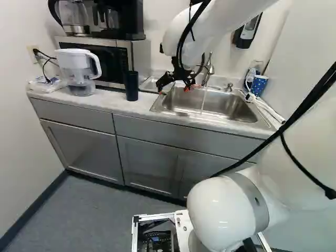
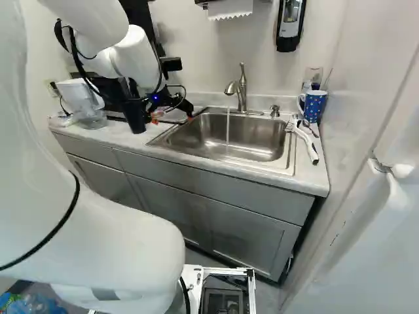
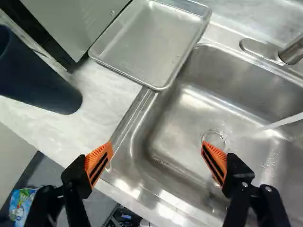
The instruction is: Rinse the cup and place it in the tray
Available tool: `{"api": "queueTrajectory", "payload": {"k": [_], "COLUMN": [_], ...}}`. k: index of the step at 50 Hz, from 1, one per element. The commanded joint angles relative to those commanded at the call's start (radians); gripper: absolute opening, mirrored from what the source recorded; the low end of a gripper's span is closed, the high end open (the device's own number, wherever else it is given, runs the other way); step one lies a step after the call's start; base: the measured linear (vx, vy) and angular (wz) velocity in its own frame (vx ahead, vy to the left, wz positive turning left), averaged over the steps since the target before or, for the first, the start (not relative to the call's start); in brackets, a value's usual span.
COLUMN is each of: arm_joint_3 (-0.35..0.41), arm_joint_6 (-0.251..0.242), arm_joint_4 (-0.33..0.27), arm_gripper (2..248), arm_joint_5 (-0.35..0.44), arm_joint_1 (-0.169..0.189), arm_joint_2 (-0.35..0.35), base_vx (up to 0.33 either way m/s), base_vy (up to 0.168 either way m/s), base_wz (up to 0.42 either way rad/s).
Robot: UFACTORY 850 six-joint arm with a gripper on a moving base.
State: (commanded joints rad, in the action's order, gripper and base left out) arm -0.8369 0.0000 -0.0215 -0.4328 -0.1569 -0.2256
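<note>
Jaws stand wide apart with nothing between them, their orange pads (image 3: pixel 98 162) held over the near rim of the sink (image 2: pixel 196 134). I take the step in hand to be fetching the dark cup (image 1: pixel 131 85), upright on the desk (image 3: pixel 102 87) left of centre in the left base view, though a dotted mug (image 2: pixel 314 104) sits at the right of the right base view and I can't rule it out. As I judge it, a finger coming down off-line would knock that tall, narrow cup over, and the microwave (image 1: pixel 97 59) just beside it leaves me little room at the back. Once wet it could slip in too light a grip, and swinging it carelessly under the stream (image 2: pixel 228 124) could bump the faucet (image 2: pixel 242 91). The metal tray (image 3: pixel 151 42) reaches over the sink's edge, so a cup set hard on that corner might tip it. Around all this, the desk is pale and mottled above grey cabinets (image 1: pixel 149 163), with grey floor (image 1: pixel 94 215) at lower left of the left base view, and a white wall (image 2: pixel 196 59) behind, a soap dispenser (image 2: pixel 289 25) high on it.
</note>
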Motion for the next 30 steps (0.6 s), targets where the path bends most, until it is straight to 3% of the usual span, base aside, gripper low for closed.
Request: {"api": "queueTrajectory", "payload": {"k": [30], "arm_joint_3": [-0.020], "arm_joint_6": [0.000], "arm_joint_4": [0.000], "arm_gripper": [247], "arm_joint_5": [0.000], "arm_joint_1": [-0.117], "arm_joint_2": [0.022], "base_vx": [0.000], "base_vy": [0.000], "base_wz": [0.000]}}
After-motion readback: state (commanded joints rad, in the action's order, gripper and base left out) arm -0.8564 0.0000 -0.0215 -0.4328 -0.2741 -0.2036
